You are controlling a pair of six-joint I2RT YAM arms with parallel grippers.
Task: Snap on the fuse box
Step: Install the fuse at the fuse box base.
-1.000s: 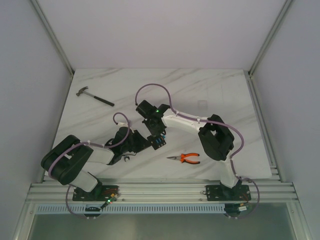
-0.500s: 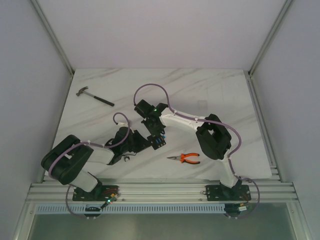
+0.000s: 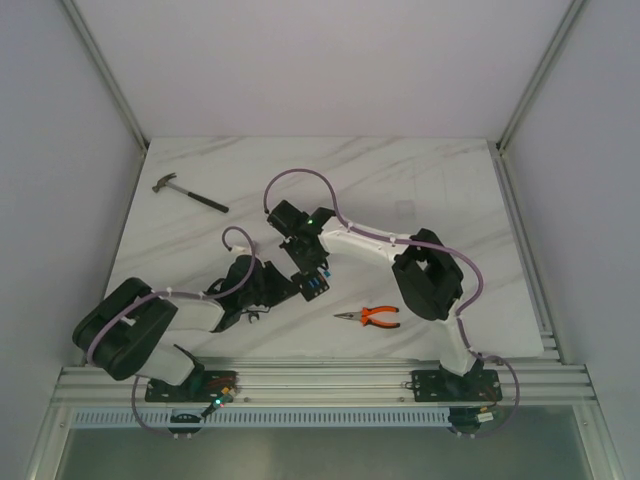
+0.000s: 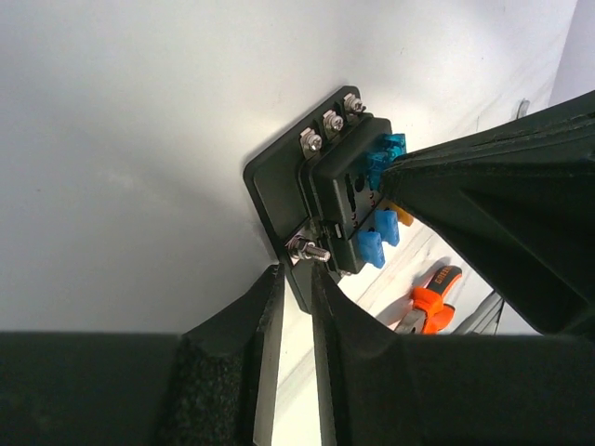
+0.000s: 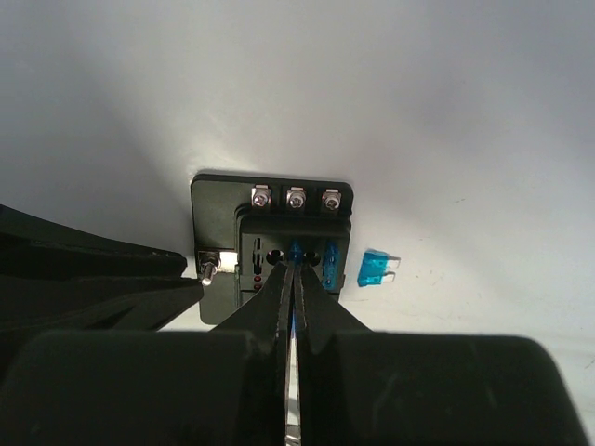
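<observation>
The fuse box (image 4: 279,186) (image 3: 316,288) is a small black box on a base plate with silver screws and blue fuses in its face. It lies on the white table between both grippers. My left gripper (image 4: 296,271) is shut on the lower edge of its base plate, beside a side screw. My right gripper (image 5: 295,265) is shut, and its joined tips rest on the box's (image 5: 223,223) face at the middle blue fuse. In the left wrist view the right gripper's fingers (image 4: 483,214) come in from the right onto the fuses.
A loose blue fuse (image 5: 374,268) lies on the table just right of the box. Orange-handled pliers (image 3: 370,317) lie to the right, nearer the front edge. A hammer (image 3: 190,194) rests at the far left.
My right gripper has shut and shifted slightly left over the box. The left arm's elbow has sunk a little to the left; its grip on the plate is unchanged.
</observation>
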